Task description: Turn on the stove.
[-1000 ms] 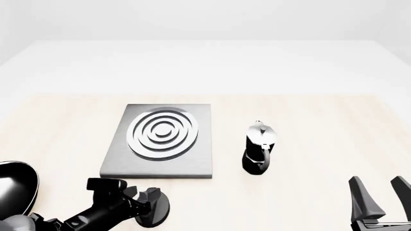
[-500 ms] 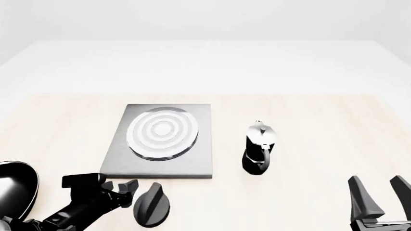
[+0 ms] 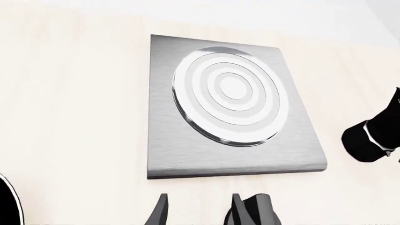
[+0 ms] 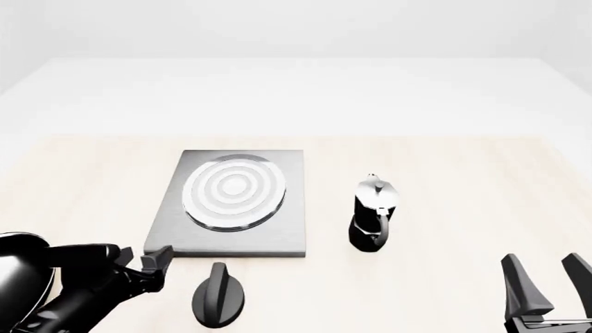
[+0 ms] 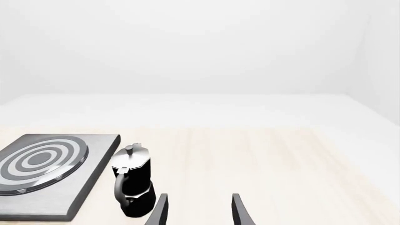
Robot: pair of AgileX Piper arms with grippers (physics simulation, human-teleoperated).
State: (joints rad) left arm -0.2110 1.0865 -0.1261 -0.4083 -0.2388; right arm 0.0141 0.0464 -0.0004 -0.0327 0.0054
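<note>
Sitting lower centre, the knob [image 4: 218,304] lies just right of the left gripper [image 4: 157,262], whose jaws stand open and empty.

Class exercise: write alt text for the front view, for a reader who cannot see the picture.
A grey square stove with pale burner rings lies on a light wooden table, its black knob in front of it on the near side. The left gripper sits open just left of the knob, apart from it. A small moka pot stands right of the stove, and the right gripper waits open at the lower right.
</note>
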